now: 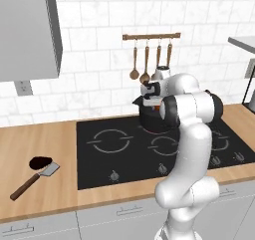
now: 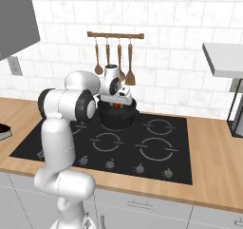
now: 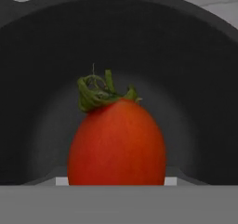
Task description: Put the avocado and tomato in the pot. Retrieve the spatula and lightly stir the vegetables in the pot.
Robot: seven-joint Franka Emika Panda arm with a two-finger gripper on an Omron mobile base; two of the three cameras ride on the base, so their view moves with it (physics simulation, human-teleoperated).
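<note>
The red tomato [image 3: 117, 144] with its green stem hangs close in front of the hand camera, with the black pot's [image 3: 195, 79] inner wall behind it. My gripper [image 2: 118, 103] is just above the pot [image 2: 116, 119] at the back of the cooktop, shut on the tomato [image 2: 116, 106]; its pale fingertips show on both sides of the fruit. In the left base view the pot [image 1: 149, 120] sits partly behind my arm. The dark avocado [image 1: 40, 162] lies on the wooden counter far left, touching the silver blade of the spatula [image 1: 35, 178], whose brown handle points toward the counter's front edge.
The black cooktop [image 1: 114, 154] has front knobs. Wooden spoons [image 1: 145, 62] hang on a rail behind the pot. A grey wall cabinet [image 1: 27, 30] hangs over the left counter, and a grey shelf [image 2: 223, 57] juts out at the right.
</note>
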